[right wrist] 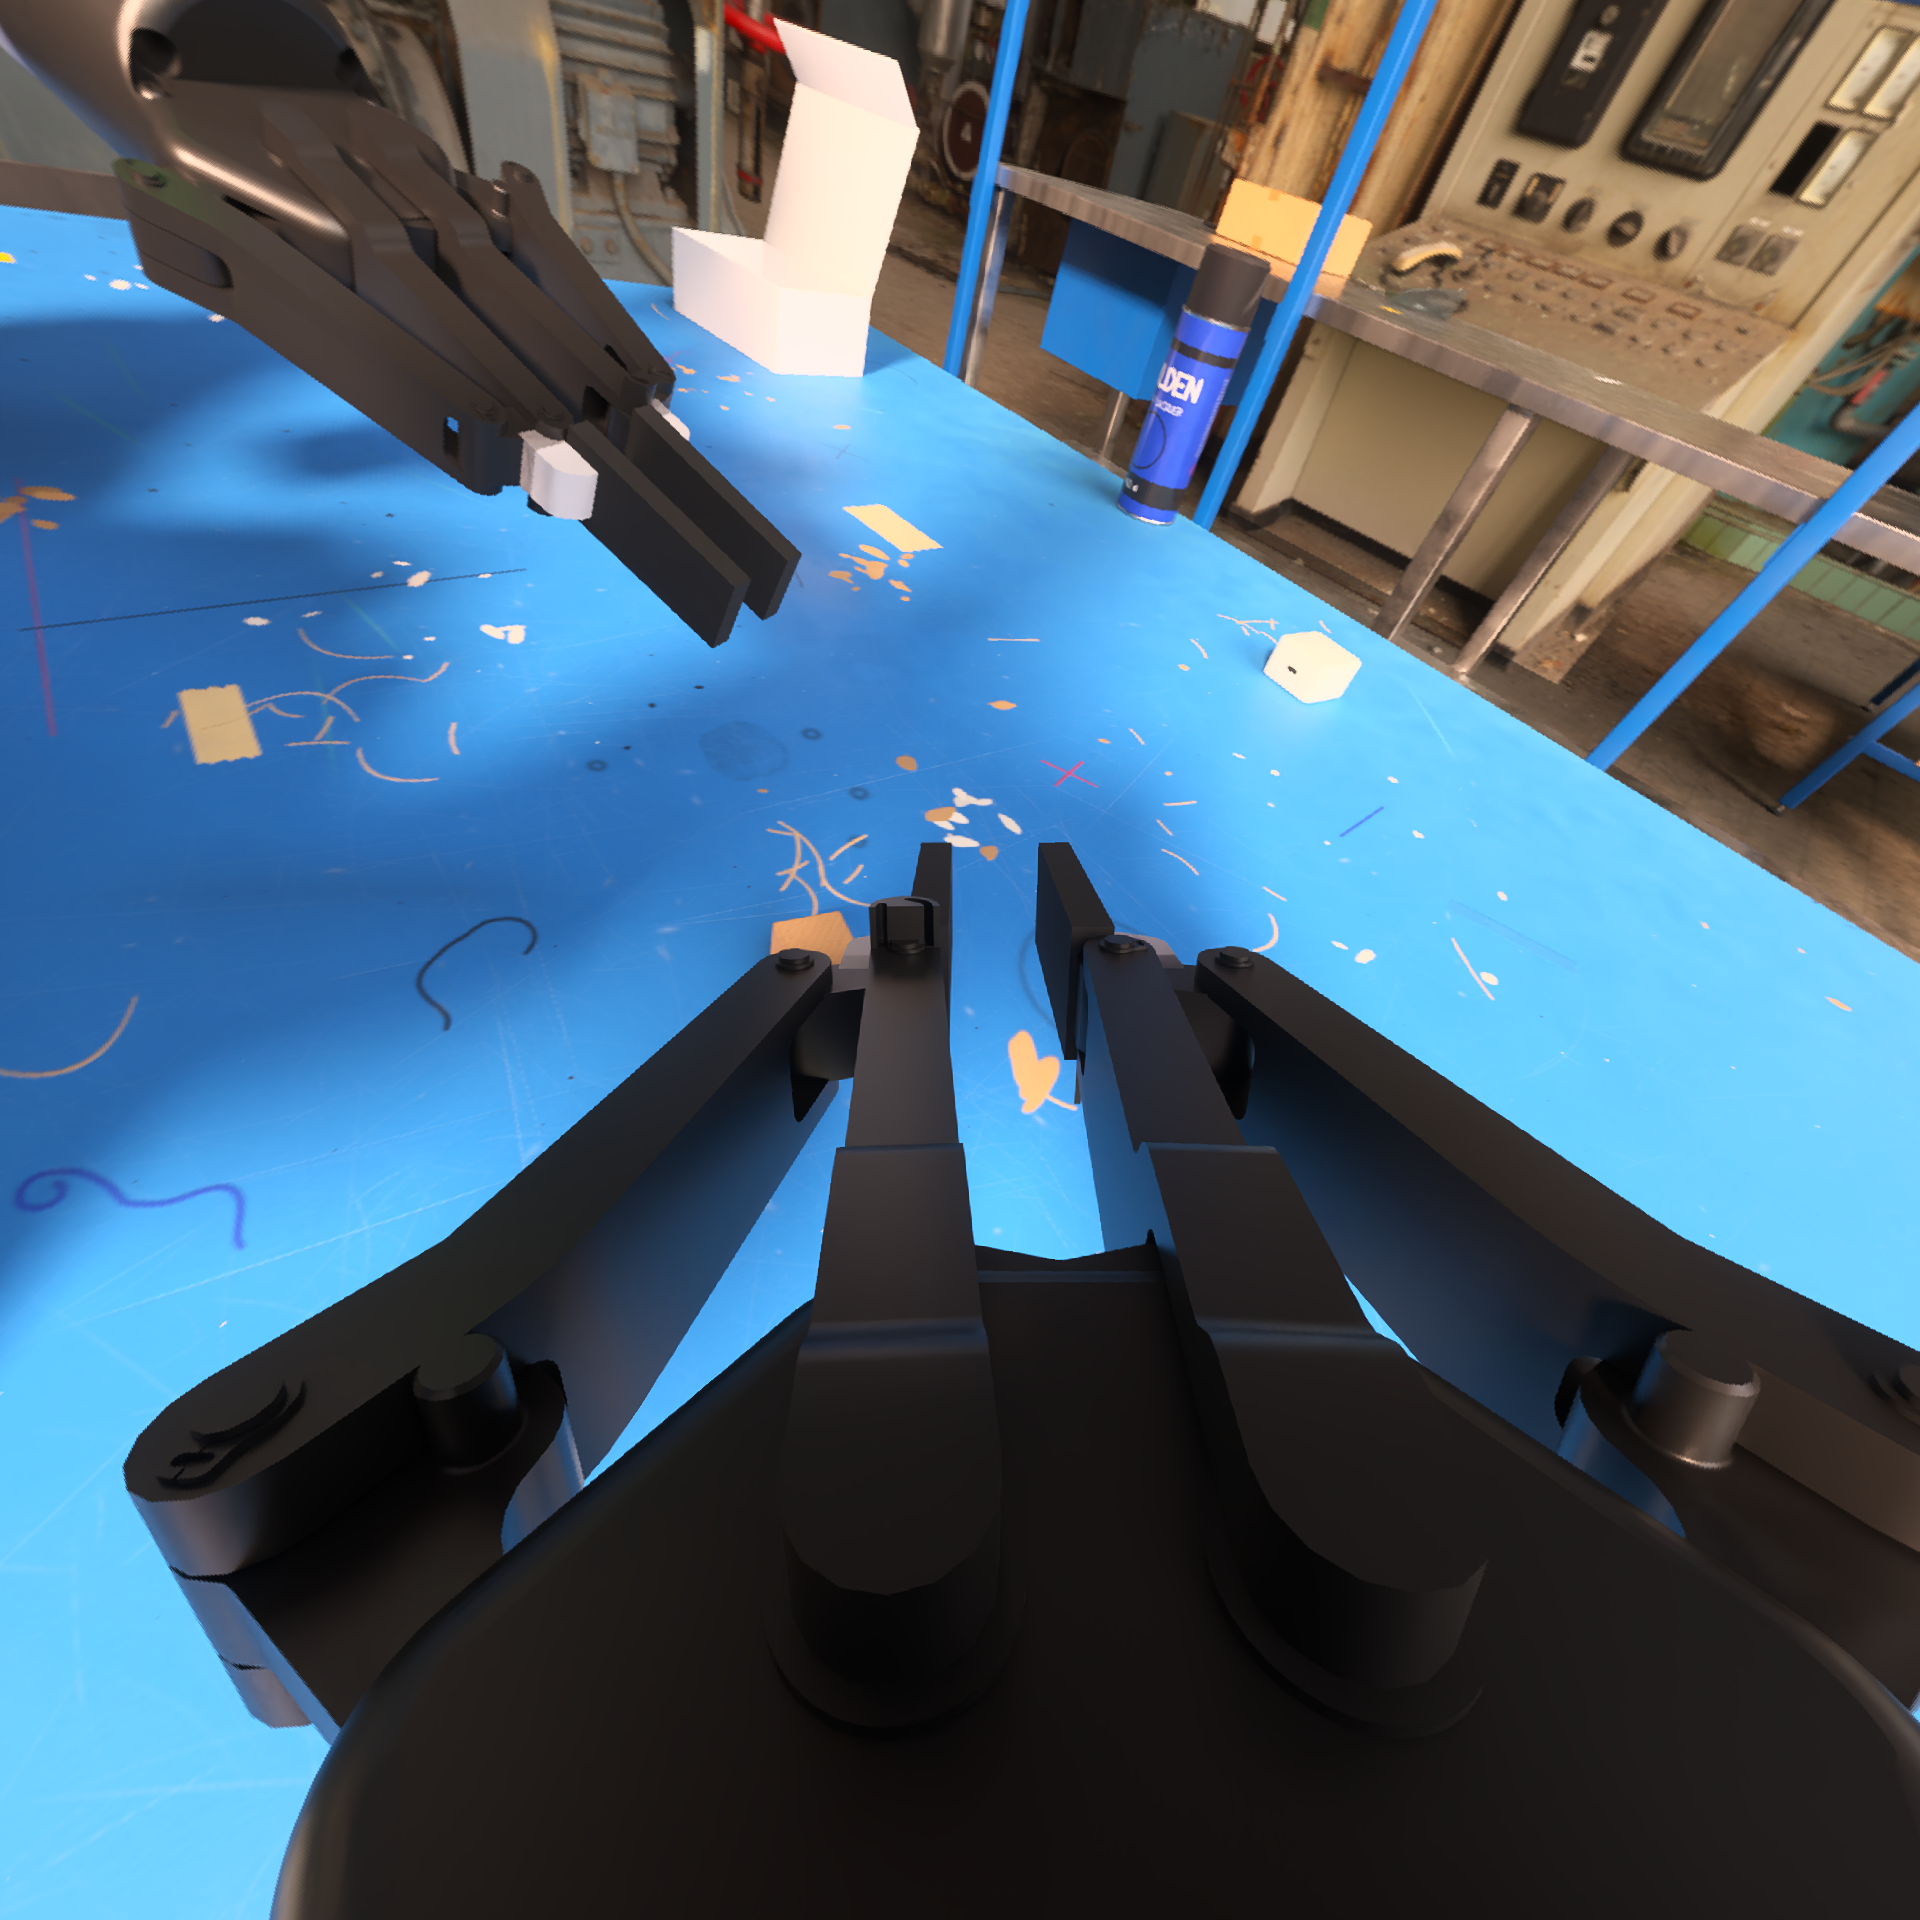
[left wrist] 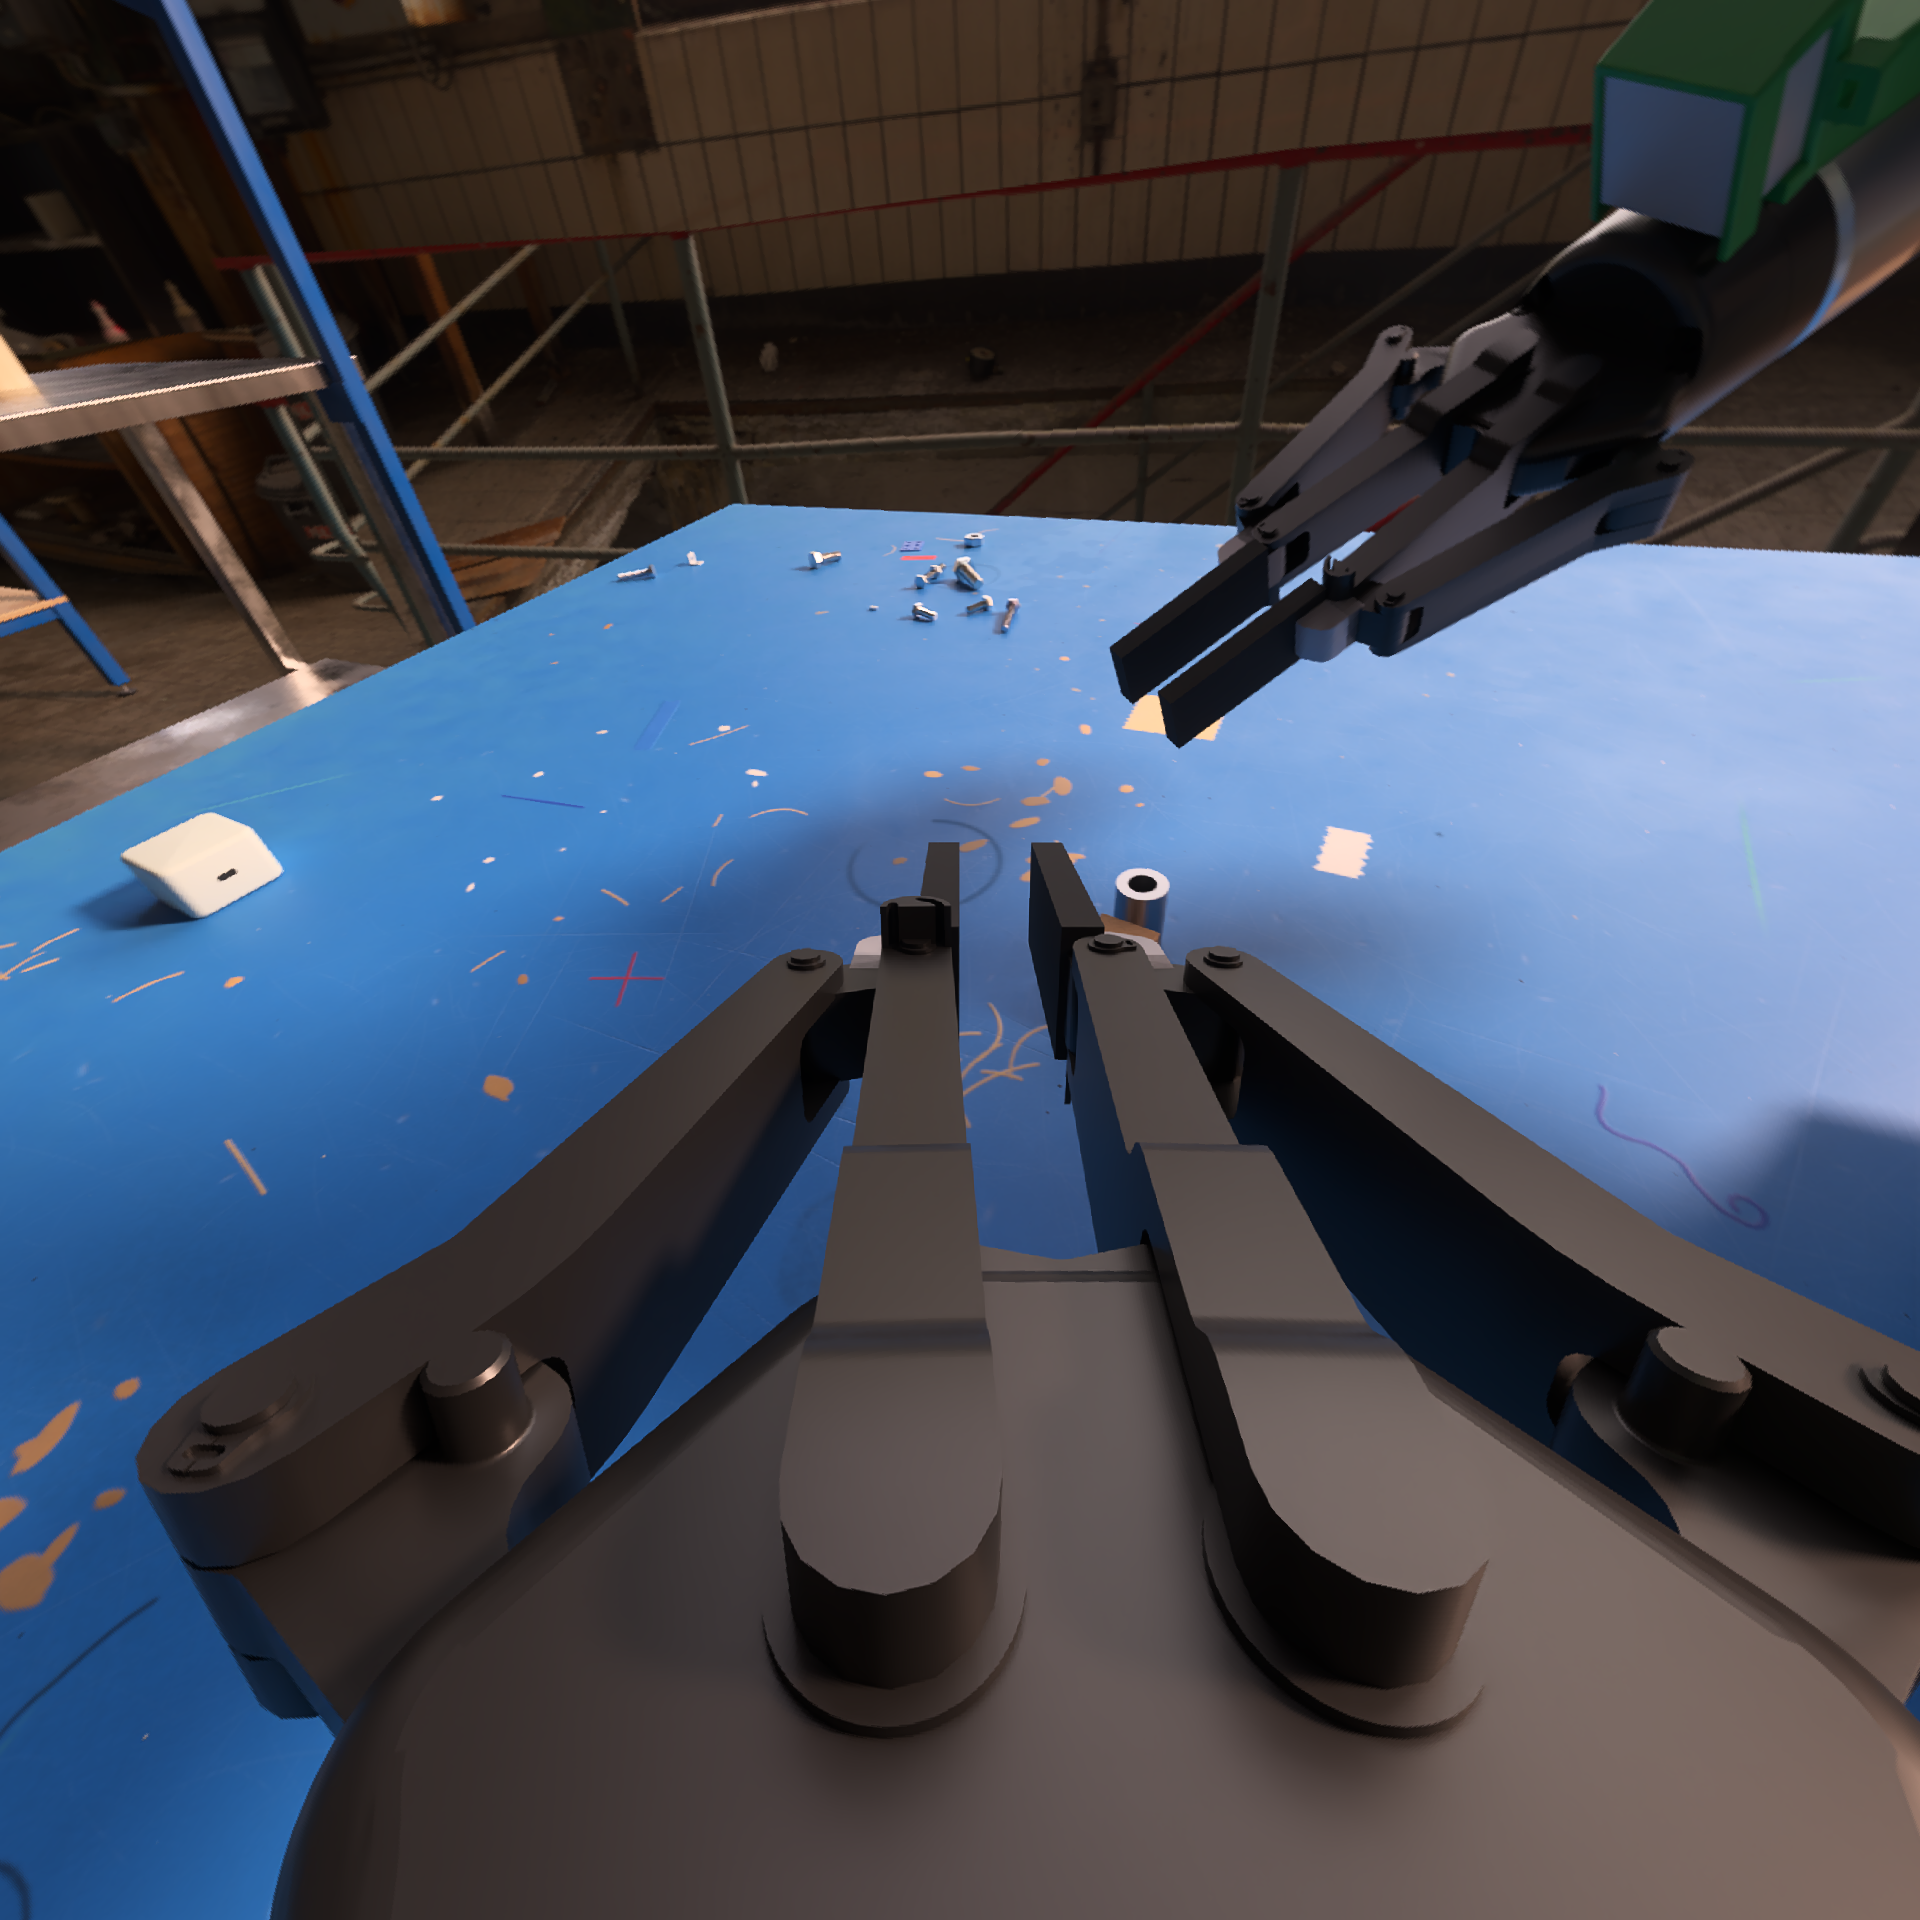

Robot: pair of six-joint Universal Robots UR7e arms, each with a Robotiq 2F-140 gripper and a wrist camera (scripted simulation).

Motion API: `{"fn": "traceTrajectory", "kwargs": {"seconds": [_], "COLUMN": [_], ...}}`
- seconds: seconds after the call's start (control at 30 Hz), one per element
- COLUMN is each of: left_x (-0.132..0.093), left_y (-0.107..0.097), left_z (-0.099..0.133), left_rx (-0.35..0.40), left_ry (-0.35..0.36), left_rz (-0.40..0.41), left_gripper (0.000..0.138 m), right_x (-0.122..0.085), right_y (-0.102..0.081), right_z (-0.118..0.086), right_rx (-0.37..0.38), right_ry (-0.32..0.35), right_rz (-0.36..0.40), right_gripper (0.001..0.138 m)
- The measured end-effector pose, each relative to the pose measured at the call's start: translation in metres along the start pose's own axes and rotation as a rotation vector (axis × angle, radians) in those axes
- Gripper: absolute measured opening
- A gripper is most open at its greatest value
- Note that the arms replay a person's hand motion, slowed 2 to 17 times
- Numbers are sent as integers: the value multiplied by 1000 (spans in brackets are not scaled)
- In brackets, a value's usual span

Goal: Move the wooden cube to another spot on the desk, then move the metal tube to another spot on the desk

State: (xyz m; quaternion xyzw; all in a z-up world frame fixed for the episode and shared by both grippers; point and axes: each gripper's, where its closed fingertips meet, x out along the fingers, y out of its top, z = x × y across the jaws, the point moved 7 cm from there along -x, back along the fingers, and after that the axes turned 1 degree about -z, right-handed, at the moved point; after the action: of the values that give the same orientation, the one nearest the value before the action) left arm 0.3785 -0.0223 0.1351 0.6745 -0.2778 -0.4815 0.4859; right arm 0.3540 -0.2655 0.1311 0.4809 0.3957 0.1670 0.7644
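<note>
The metal tube stands upright on the blue desk, just right of my left gripper's right fingertip. A sliver of the wooden cube shows below the tube, mostly hidden behind that finger. In the right wrist view the wooden cube lies on the desk just left of my right gripper, partly hidden by its left finger; the tube does not show there. Both grippers hover above the desk, jaws nearly together and holding nothing. The right gripper and left gripper also show in each other's views.
A small white block lies off to the side. Loose screws are scattered at the far edge. An open white box and a blue spray can stand at the desk's far edge. Blue shelf frames stand beyond.
</note>
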Motion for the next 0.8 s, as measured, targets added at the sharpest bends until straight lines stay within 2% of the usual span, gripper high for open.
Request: {"fn": "traceTrajectory", "kwargs": {"seconds": [0.43,0.63,0.8], "left_x": [-10,-11,-11], "left_y": [-17,-26,-33], "left_z": [24,33,40], "left_rx": [148,212,234], "left_ry": [-77,-102,-148], "left_rz": [-23,-61,-94], "left_gripper": [19,23,29], "right_x": [-13,-16,-17], "right_y": [-16,-25,-31], "right_z": [-24,-33,-39], "right_rx": [-50,-93,-113], "right_ry": [111,144,187], "right_rz": [29,15,-11], "right_gripper": [22,23,26]}}
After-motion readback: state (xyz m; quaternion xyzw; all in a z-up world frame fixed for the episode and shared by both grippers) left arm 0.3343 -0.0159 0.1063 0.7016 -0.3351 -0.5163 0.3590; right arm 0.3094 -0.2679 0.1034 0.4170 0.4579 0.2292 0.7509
